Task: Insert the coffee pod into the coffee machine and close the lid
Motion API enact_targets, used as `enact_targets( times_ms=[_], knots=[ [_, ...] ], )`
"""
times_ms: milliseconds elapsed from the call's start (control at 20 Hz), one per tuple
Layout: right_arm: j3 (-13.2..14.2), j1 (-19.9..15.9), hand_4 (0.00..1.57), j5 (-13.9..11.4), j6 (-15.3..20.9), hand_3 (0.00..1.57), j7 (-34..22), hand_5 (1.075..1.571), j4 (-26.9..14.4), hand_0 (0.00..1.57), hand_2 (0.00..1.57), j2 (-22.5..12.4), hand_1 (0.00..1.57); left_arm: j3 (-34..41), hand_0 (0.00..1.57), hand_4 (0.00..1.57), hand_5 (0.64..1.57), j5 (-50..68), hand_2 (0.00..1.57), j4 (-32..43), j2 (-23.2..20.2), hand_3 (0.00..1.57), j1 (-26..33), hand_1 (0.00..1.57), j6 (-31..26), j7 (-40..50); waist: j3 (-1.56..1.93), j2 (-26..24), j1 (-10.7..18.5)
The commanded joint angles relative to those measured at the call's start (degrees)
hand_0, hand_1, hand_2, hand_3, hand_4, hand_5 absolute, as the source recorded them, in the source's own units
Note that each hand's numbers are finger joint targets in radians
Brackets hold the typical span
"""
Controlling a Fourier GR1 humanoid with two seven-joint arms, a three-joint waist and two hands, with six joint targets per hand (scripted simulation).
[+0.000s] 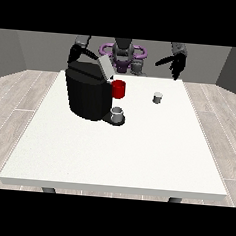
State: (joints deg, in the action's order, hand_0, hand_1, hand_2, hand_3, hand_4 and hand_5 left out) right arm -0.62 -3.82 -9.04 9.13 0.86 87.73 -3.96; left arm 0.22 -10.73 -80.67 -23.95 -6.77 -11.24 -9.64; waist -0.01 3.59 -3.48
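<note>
Hand at view's right (176, 64): raised above table's far edge, fingers relaxed, pointing down, holding nothing. Hand at view's left (75, 54): behind machine, finger state can't tell. Pod (157, 97): 1 pc, upright, long axis vertical, alone on table (112, 154), right of machine. Machine (88, 93): 1, black, lid (106, 68) tilted open. Red pod holder: 1, part of machine. Grey cup (118, 114): 1, on machine's tray; contents not visible.

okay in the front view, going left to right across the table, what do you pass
coffee machine → grey cup on the machine's tray → the machine's red pod holder → coffee pod → hand at the view's right, raised over the table's far edge.
</note>
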Motion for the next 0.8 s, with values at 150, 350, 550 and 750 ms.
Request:
enact_targets(
  times_ms=[150,350,550,750],
  knots=[
    [-1.6,-4.0,0.0,1.1,-0.3,0.0,0.3,1.571,-0.7,0.0,0.0,3.0,0.0,0.3,0.0,0.0,1.571,-5.8,0.0,8.4,-2.8,0.0,-7.8,0.0,-0.7,1.5,-0.01,5.8,-3.9],
    [-3.9,-3.2,0.0,-3.2,2.5,0.0,-1.7,1.571,-1.7,0.0,0.0,3.9,0.0,-0.6,0.0,0.0,1.571,-9.0,0.0,13.8,-2.3,0.0,-10.1,0.0,-1.3,3.1,-0.01,4.9,-4.0],
    [-2.0,-6.3,0.0,0.1,1.5,0.0,-1.7,1.571,-5.0,0.0,0.0,3.9,0.0,-1.6,0.0,0.0,1.571,-12.0,0.0,17.2,-2.5,0.0,-13.6,0.0,-1.7,3.3,0.01,7.1,-3.7],
    [-0.9,-5.8,0.0,0.0,0.1,0.0,0.5,1.571,-7.6,0.0,0.0,2.8,0.0,-1.4,0.0,0.0,1.571,-15.7,0.0,22.1,-4.0,0.0,-15.9,0.0,-1.2,1.0,0.01,7.5,-3.9]
  ],
)
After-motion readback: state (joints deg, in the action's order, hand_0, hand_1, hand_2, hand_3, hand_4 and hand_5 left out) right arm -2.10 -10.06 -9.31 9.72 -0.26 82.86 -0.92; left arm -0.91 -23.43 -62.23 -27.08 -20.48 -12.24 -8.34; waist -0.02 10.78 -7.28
